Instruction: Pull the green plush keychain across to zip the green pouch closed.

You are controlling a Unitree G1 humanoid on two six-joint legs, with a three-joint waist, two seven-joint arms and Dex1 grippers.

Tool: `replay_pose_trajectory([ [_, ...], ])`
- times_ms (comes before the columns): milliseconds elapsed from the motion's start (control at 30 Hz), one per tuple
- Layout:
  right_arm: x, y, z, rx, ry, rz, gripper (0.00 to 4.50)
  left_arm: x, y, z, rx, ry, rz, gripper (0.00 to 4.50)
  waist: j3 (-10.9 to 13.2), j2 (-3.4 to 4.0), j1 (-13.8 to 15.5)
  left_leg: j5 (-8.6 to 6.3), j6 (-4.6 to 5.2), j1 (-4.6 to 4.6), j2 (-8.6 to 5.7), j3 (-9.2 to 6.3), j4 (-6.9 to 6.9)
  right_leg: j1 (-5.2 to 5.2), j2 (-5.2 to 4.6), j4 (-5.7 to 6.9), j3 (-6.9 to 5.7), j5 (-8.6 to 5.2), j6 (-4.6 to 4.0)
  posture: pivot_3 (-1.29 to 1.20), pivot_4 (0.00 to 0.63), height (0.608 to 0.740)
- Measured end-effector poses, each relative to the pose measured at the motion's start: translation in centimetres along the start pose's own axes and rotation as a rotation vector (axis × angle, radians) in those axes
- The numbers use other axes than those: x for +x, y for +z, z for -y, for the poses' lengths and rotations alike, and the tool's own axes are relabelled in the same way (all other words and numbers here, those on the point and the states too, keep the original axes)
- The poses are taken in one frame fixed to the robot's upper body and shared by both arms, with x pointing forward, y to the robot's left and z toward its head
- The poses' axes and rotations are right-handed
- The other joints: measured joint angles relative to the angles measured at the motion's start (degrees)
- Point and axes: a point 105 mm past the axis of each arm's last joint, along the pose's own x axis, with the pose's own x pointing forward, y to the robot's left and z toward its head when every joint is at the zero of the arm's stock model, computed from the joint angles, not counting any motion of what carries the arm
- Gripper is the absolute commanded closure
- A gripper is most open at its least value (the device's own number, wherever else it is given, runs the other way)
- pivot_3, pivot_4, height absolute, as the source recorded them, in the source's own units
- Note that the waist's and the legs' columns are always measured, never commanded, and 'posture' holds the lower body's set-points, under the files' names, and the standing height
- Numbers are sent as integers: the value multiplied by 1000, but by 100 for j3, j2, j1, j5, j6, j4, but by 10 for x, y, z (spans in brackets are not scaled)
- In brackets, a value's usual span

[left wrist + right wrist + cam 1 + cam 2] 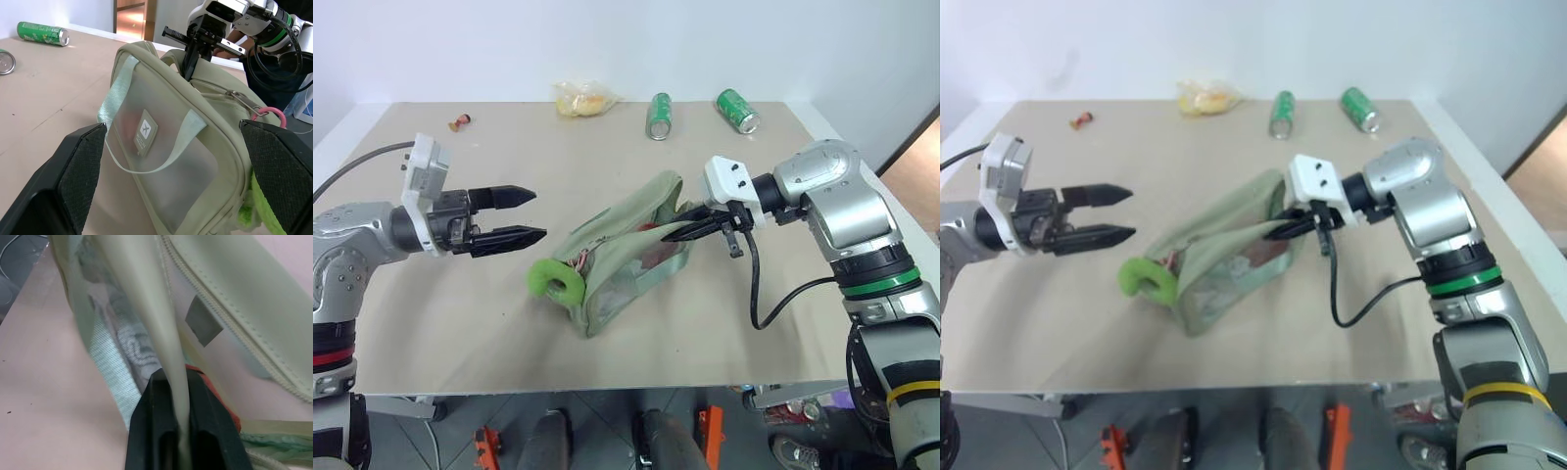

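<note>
Looking over your work area, you have the green pouch (626, 257) lying near the middle of the table (431, 343), its top zipper still unzipped and the mouth gaping. The green plush keychain (556, 282) sits at the pouch's end nearest your left arm, resting on the table and hanging from the zipper pull by a pink ring (272, 113).

Your right gripper (677, 231) is clenched on the pouch's rim fabric at the opposite end; the right wrist view shows pale green fabric pinched between the two black fingers (156, 431). Your left gripper (530, 215) hangs spread wide and holding nothing, just beside the keychain end and apart from it, pointing toward the pouch.

Other items sit well clear at the far edge of the table: two green soda cans (660, 116) (737, 110) on their sides, a crumpled yellow bag (582, 99), and a small red item (460, 121) toward the far left corner. Nothing lies between your left gripper and the keychain.

The surface is a plain beige tabletop against a white wall (509, 39). A doorway with wood flooring beyond shows in the left wrist view (131, 14).
</note>
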Motion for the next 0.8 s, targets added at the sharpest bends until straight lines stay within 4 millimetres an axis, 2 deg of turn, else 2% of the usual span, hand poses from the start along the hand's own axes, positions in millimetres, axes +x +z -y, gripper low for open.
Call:
replay_pose_trajectory([
  [167, 1, -3, 1, 1, -18, -9, 4475, -1, 0, -2, -5, 13, 3, 0, 0, 0, 0, 0, 0, 0, 5, 1, 22, 2, 3, 6, 0, 2, -17, 0, 150, 740],
  [300, 2, -5, 9, 6, -81, 4, 4475, -12, 9, -9, 2, 74, 50, 0, 0, 0, -2, 2, -1, 0, 10, 5, 35, 5, 6, 6, 1, 11, -29, 0, 150, 740],
  [400, -2, -5, 29, 42, -189, 23, 4475, -21, 15, -12, 13, 113, 80, 0, 1, 0, -3, 9, -6, -1, 10, 14, 47, 4, 4, 6, 8, 29, -27, 0, 150, 740],
  [533, -16, 6, 48, 55, -293, 40, 4475, -27, 8, -14, -6, 143, 64, 0, 0, 0, 0, 11, -6, -2, 10, 17, 44, 1, 4, 5, 11, 30, -27, 0, 150, 740],
  [667, -22, 18, 49, 77, -307, 100, 4475, -35, -2, -18, -36, 190, 53, 0, 0, 0, 0, 7, -7, -6, 15, 20, 30, -9, 8, 5, 12, 25, -21, 0, 150, 740],
  [800, -18, 21, 50, 97, -313, 93, 4475, -38, 0, -19, -24, 202, 62, 0, 0, 0, 0, 4, -7, -8, 21, 20, 24, -15, 17, 6, 13, 28, -11, 0, 150, 740],
])
